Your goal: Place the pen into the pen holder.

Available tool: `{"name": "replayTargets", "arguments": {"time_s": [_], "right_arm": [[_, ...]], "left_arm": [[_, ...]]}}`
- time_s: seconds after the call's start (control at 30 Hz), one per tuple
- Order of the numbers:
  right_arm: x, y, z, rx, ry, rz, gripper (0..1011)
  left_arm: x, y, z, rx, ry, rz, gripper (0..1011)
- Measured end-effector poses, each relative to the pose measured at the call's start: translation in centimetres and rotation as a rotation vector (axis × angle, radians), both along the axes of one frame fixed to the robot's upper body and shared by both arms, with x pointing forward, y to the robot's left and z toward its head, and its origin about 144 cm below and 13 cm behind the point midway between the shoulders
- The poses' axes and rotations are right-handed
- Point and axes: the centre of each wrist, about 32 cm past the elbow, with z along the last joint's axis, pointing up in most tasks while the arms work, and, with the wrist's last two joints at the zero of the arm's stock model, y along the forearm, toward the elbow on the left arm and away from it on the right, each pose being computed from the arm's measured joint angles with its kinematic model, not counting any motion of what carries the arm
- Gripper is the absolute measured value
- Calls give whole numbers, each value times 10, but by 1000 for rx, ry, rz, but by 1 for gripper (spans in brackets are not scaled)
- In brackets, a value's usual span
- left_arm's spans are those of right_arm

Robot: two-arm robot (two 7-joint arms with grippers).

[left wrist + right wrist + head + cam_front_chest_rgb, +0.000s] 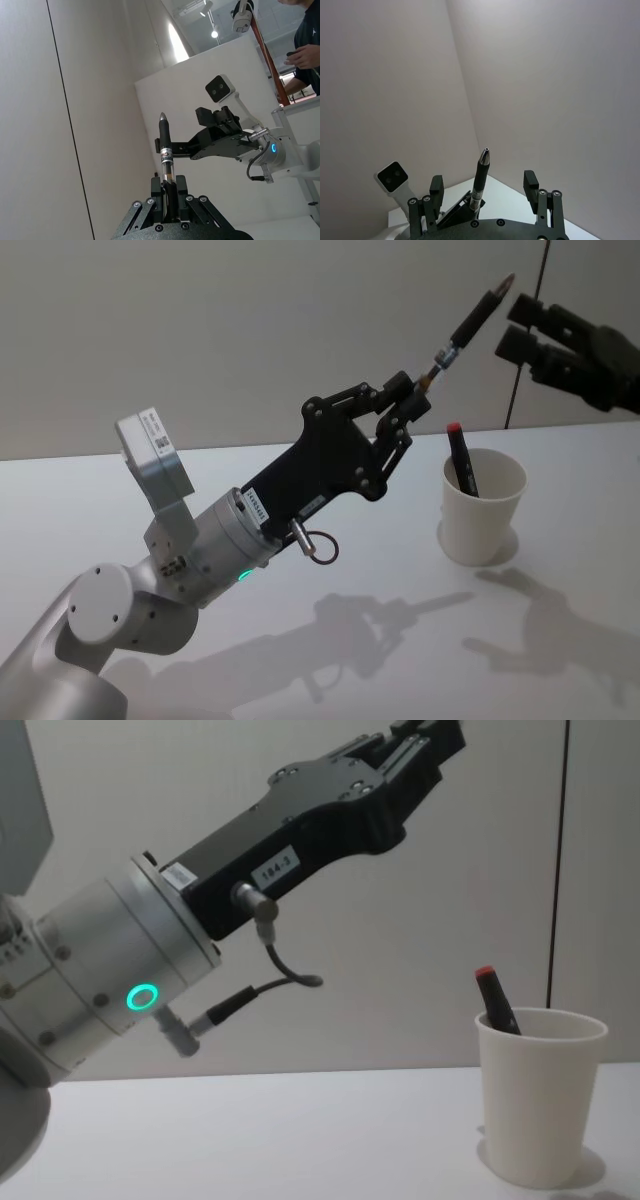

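Observation:
My left gripper (420,386) is raised above the table and shut on the lower end of a black pen (478,314), which points up and to the right. In the left wrist view the pen (166,150) rises straight from the shut left gripper (167,202). My right gripper (512,326) hangs open at the upper right, its fingers right by the pen's tip. In the right wrist view the pen (481,177) stands between the spread fingers of the right gripper (483,185), touching neither. The pen holder (483,508), a white paper cup, stands on the table below and holds a red-capped pen (461,456).
The white table (300,660) stretches left and in front of the cup. From the chest view the cup (540,1090) stands at the right with the red-capped pen (497,1001) leaning inside, and the left gripper (410,750) reaches overhead. A plain wall lies behind.

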Motion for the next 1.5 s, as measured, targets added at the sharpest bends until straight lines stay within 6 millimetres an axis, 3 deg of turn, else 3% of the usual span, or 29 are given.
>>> {"name": "replayTargets", "arguments": {"time_s": [1.5], "right_arm": [[1,46,-22,99,96,13,1002]], "left_arm": [[0,0,0,0,0,0,170]]}}
